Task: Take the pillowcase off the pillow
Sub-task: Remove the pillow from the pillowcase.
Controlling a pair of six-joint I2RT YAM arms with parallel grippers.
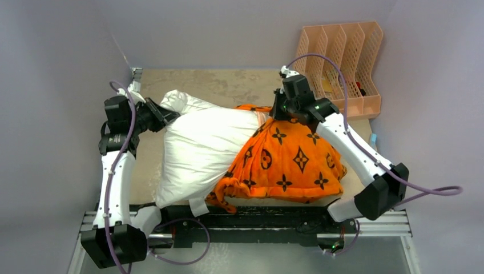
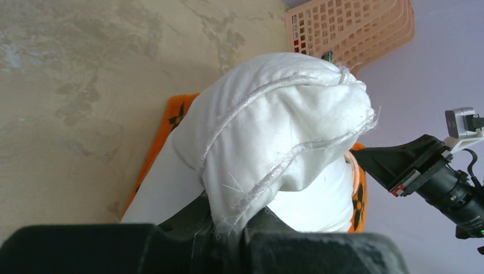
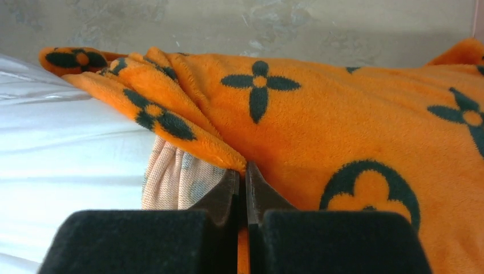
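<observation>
Arms reach forward: left pincer (image 2: 228,222) clamped on pillow (image 2: 285,125) corner, right pincer (image 3: 245,178) pinching pillowcase (image 3: 342,131) edge.

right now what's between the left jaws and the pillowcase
The uncovered part of the white pillow, up to the bunched pillowcase; the top external view shows it.

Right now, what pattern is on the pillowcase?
The pillowcase is orange with black flowers; right wrist view.

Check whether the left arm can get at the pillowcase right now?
Probably not: its fingers are shut on a corner of the pillow, whose bare length lies between them and the pillowcase; it'd have to let go first.
</observation>
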